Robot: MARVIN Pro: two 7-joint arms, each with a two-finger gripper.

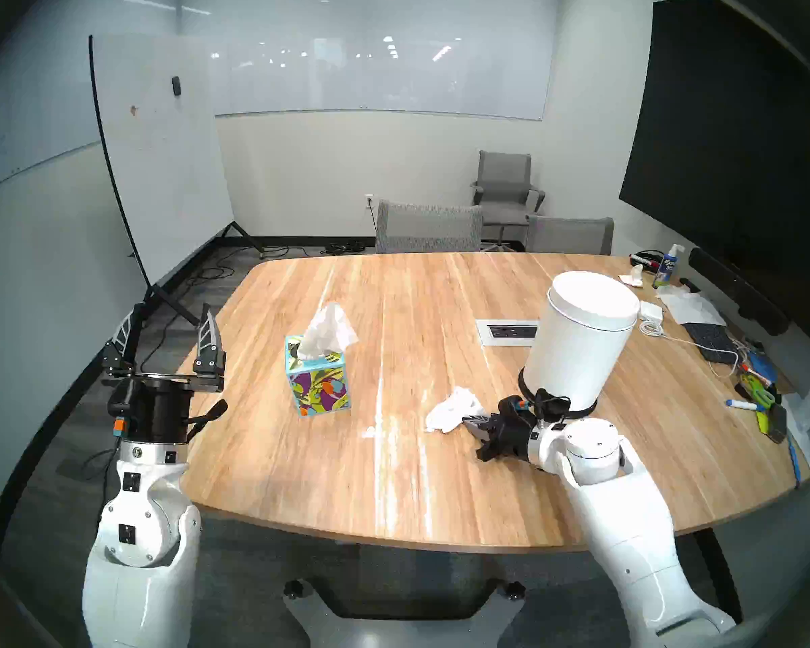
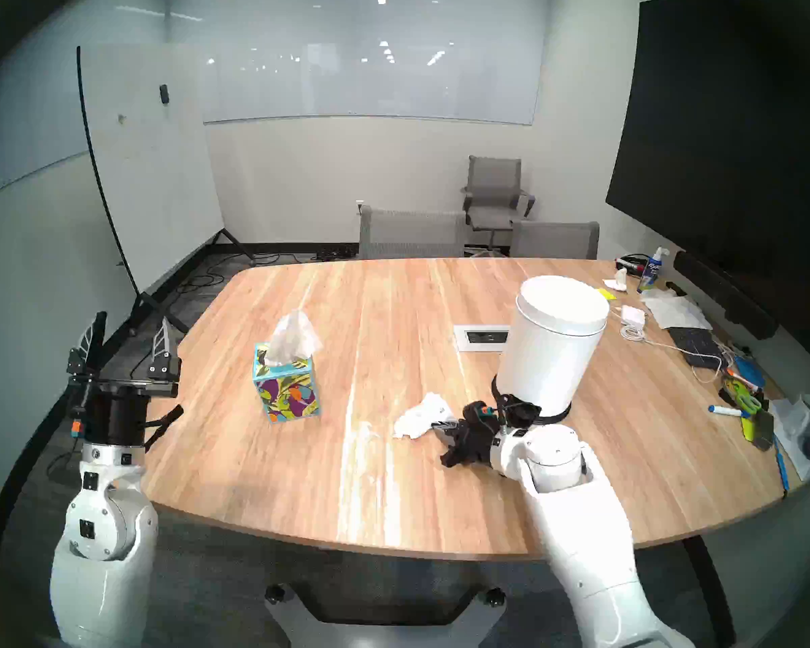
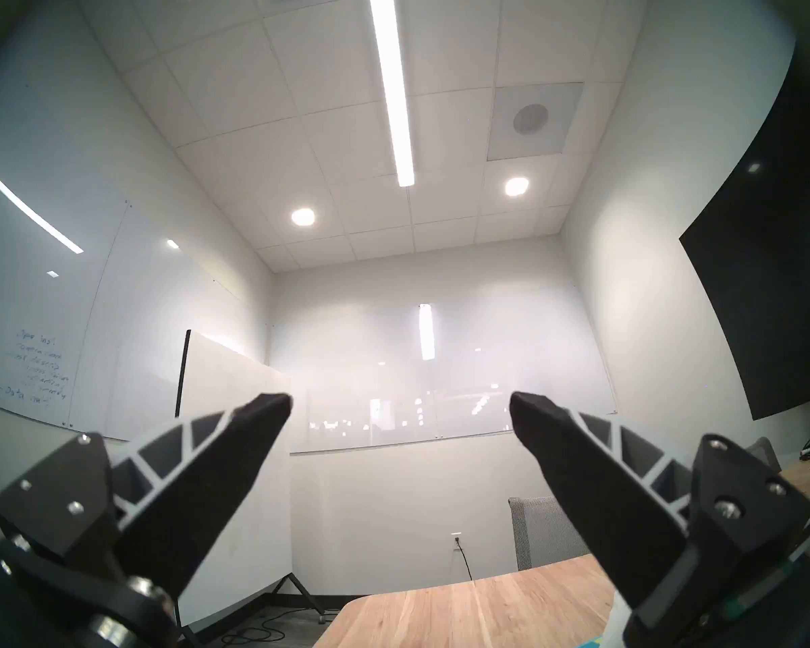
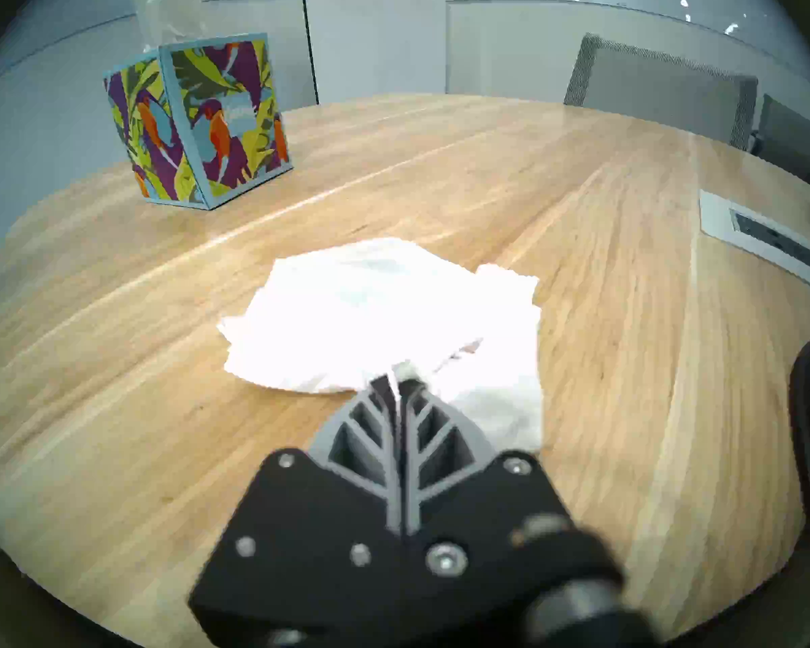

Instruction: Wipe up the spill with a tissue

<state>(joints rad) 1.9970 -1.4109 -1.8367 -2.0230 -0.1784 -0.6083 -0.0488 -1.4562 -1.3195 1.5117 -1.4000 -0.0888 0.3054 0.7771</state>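
1. The right gripper was pinching a crumpled tissue, spread on the table toward its near edge
2. No blot of the spill showed beside it; it may have lain beneath, so wiping seemed underway
3. The left gripper hung spread and empty off the table's left edge

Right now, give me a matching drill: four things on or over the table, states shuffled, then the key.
1. tissue
2. tissue box
3. white bin
4. left gripper

A. jaws wide apart, empty, off the table's left edge
B. upright, a sheet sticking out on top
C. crumpled, pinched by the right gripper
D. standing just behind the right wrist

Pairs: 1-C, 2-B, 3-D, 4-A
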